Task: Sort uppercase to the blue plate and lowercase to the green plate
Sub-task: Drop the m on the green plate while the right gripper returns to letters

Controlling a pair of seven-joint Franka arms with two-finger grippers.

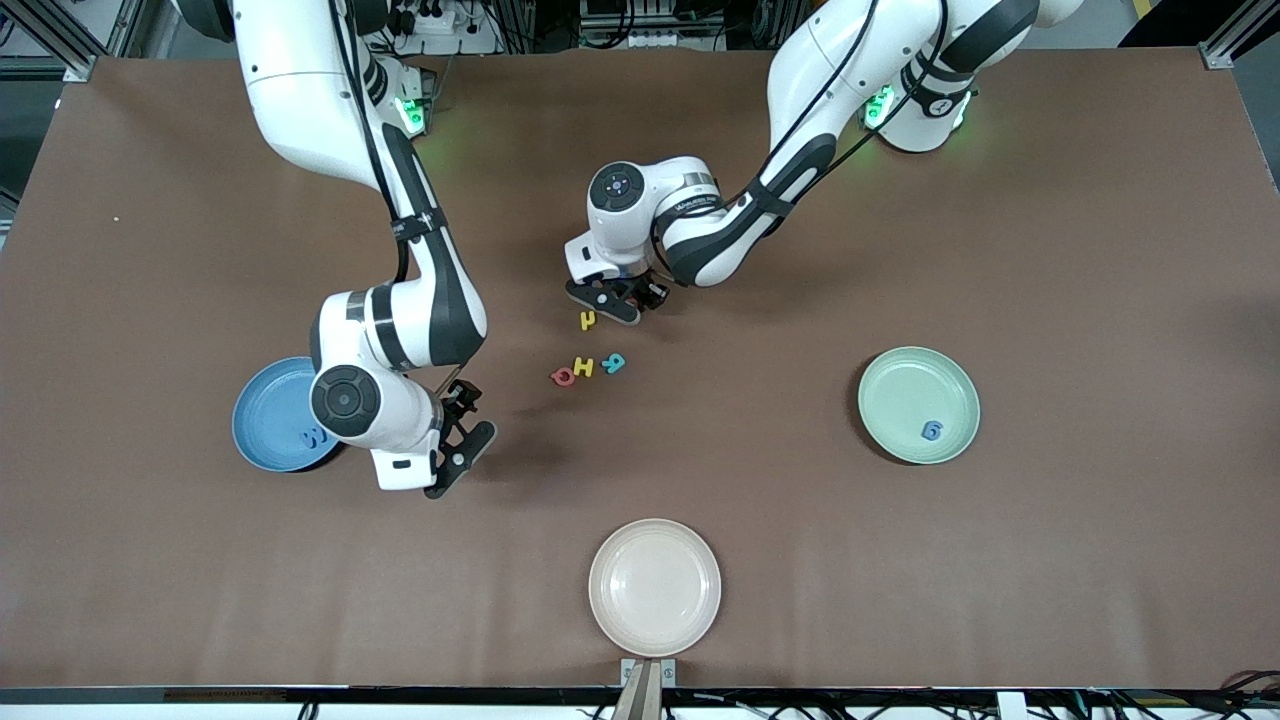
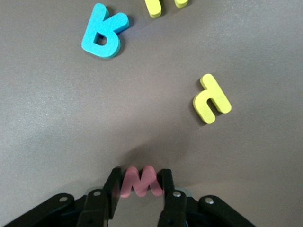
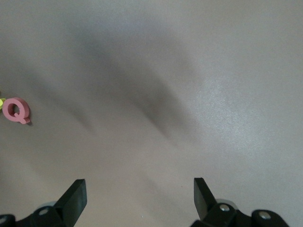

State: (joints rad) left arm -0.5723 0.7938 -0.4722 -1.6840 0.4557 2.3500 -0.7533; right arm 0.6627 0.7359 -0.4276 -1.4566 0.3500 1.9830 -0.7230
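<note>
My left gripper (image 1: 622,298) is shut on the red w (image 2: 142,183), low over the table beside the yellow u/n (image 1: 588,320) (image 2: 211,99). Red Q (image 1: 563,376) (image 3: 16,110), yellow H (image 1: 584,367) and the teal R-like letter (image 1: 613,363) (image 2: 104,37) lie in a row, nearer the front camera. My right gripper (image 1: 462,440) (image 3: 139,194) is open and empty, over bare table beside the blue plate (image 1: 262,405), which holds the blue M/W-like letter (image 1: 318,437). The green plate (image 1: 900,385) holds the blue g (image 1: 932,430). The blue m is out of view.
A beige plate (image 1: 655,587) sits empty near the table's front edge, in the middle. The right arm's wrist hangs over part of the blue plate. Brown table surface lies open between the letters and the green plate.
</note>
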